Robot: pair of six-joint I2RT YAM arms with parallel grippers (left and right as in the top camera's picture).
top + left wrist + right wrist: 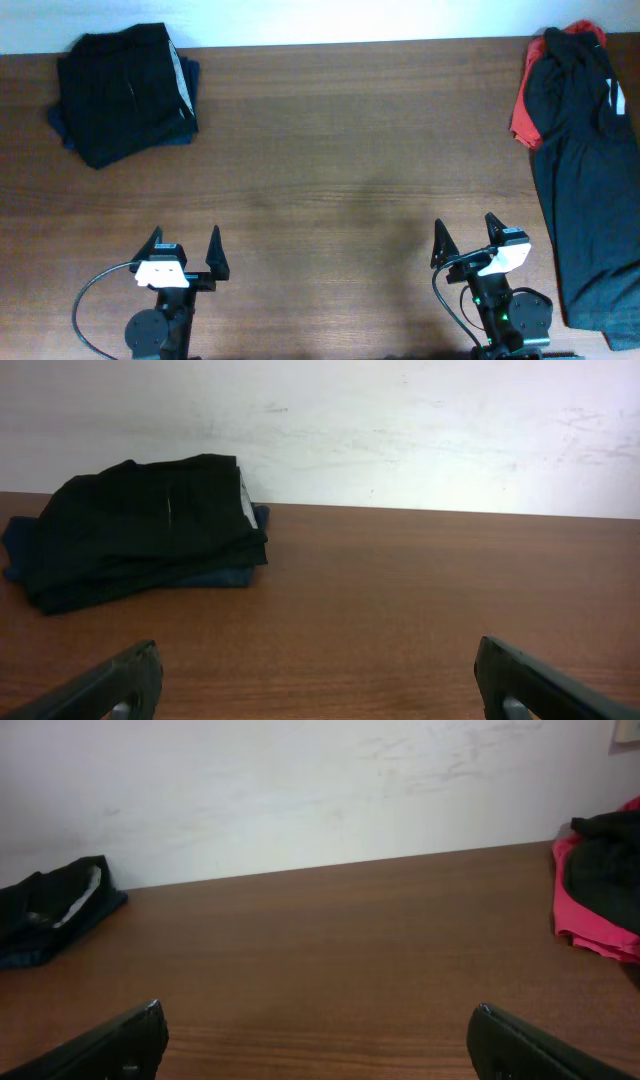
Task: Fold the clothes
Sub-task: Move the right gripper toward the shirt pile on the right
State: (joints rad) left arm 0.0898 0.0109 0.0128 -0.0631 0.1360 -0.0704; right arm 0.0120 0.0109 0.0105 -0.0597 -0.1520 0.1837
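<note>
Along the right edge of the tabletop [330, 180], a dark T-shirt [585, 190] is laid out unfolded. Its long axis runs from the far edge toward the near edge, and its right side is cut off by the overhead frame. A red shirt [522, 110] is mostly hidden beneath its far end, with only a strip shown at the left. No lettering can be read on either. A small pale patch is seen near the dark shirt's far end, but what it is cannot be told. In the right wrist view only a corner of both garments is caught.

At the far left corner a folded dark pile [125, 95] is set, with blue cloth [15, 540] showing under it. A pale strip along its right edge carries no legible writing.

The left arm [160, 320] and right arm [510, 310] are parked at the near edge, the right one close beside the dark shirt. Both pairs of jaws are spread wide, with nothing held between them. Only the jaw tips are seen in the wrist views.
</note>
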